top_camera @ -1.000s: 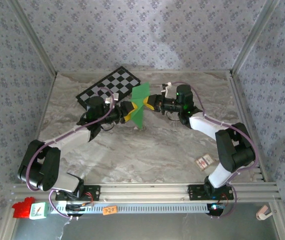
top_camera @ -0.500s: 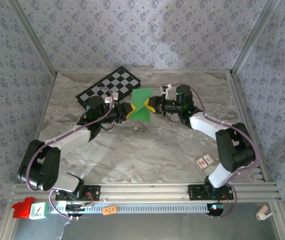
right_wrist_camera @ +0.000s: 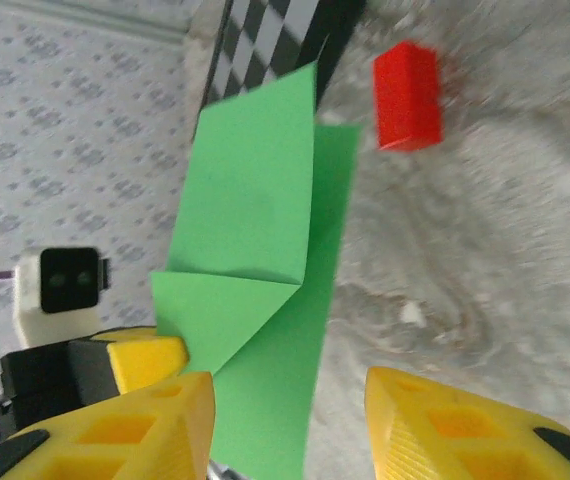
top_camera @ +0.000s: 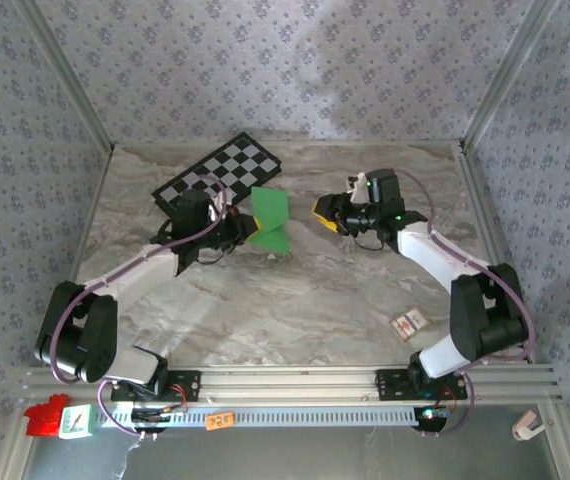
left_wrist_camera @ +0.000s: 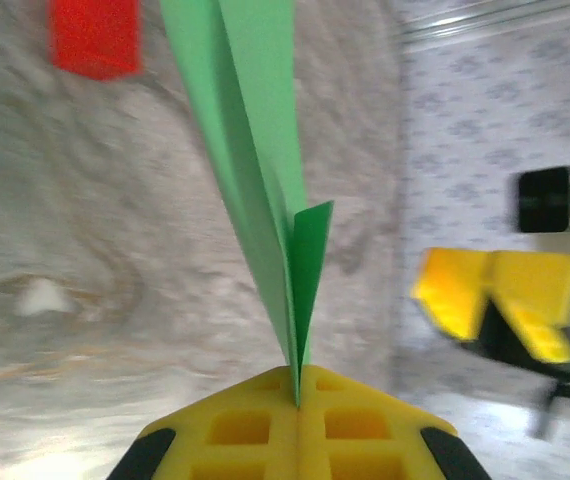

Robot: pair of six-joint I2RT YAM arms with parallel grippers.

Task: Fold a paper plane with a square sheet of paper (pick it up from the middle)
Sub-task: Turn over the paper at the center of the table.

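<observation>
marbled table (top_camera: pixel 305 300), papered walls. from above: left jaws pinch the folded paper (top_camera: pixel 269 218) aloft; right jaws spread, clear. left wrist: only one edge pinched, so it could slip. right wrist: folds might spring open.

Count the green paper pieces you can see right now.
1: the folded green sheet, pinched in the shut left gripper near the checkerboard. Another could hide behind it.
</observation>
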